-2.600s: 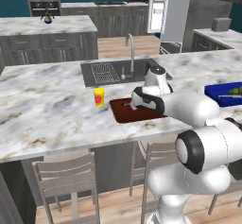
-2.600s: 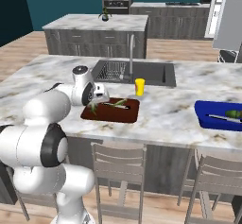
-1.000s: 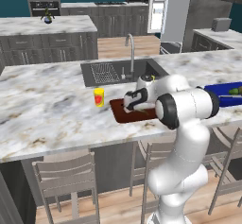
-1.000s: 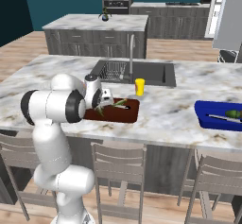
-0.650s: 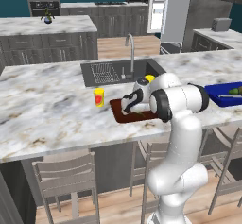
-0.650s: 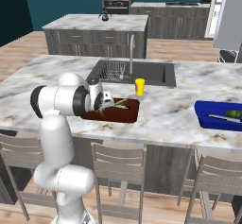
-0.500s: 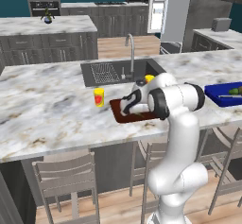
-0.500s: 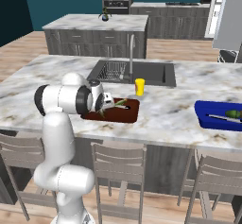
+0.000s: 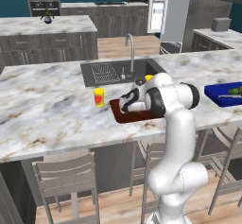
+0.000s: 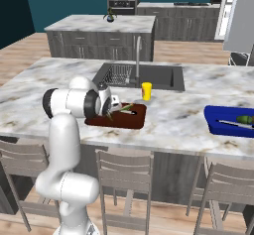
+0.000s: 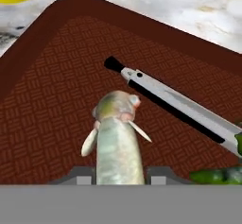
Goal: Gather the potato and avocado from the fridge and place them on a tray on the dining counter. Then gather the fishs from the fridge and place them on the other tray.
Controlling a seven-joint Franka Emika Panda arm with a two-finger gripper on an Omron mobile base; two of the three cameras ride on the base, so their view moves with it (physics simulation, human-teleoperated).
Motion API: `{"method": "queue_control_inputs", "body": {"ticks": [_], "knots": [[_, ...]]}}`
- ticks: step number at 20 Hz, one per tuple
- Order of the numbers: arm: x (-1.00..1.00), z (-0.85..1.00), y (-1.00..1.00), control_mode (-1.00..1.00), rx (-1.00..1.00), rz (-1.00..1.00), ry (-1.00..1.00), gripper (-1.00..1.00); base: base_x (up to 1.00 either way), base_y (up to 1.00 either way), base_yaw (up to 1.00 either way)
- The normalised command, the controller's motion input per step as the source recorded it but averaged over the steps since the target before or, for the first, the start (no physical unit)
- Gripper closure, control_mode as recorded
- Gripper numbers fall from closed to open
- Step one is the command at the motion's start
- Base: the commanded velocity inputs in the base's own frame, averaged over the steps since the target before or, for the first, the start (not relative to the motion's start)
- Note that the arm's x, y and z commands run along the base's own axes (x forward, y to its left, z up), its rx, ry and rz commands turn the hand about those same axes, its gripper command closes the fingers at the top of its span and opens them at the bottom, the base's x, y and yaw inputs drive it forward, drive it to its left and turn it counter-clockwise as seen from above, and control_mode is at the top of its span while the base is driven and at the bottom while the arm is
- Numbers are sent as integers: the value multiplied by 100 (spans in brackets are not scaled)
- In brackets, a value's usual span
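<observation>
My gripper [image 11: 119, 176] hangs low over the dark reddish-brown tray [image 11: 56, 53] on the marbled dining counter [image 9: 52, 109], shut on a grey-green fish [image 11: 118, 138] whose head points away from the hand. From the left base view the gripper [image 9: 124, 106] is over the tray's [image 9: 124, 118] left part; the right base view has the gripper [image 10: 113, 111] at the tray's [image 10: 130, 120] far side. A green piece [image 11: 218, 176] lies at the tray's edge; I cannot tell what it is. The blue tray [image 10: 224, 126] holds the avocado [image 10: 244, 119].
A slim white-and-black bar [image 11: 175, 107] lies across the brown tray. A yellow cup [image 9: 99, 97] stands just left of the tray. The sink [image 9: 113, 72] with its faucet [image 9: 130, 53] lies behind. Stools [image 9: 66, 180] line the counter's near side.
The arm's elbow has swung up and over while the hand stayed above the brown tray and sank lower with the fish. The base has not moved.
</observation>
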Motion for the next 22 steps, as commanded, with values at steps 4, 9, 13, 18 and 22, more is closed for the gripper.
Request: {"method": "queue_control_inputs", "body": {"ticks": [4, 9, 13, 18, 22], "knots": [[-30, 55, 2, -100, 0, 10, -33, -100, 0, 0, 0], [-32, 55, 1, -100, 0, 11, -25, -100, 0, 0, 0], [-91, 89, -1, -100, 2, 10, -25, -100, 0, 0, 0], [-100, 90, -37, -100, 17, -13, 4, -100, 0, 0, 0], [-100, 77, -66, -100, 12, -23, 37, -100, 0, 0, 0]]}}
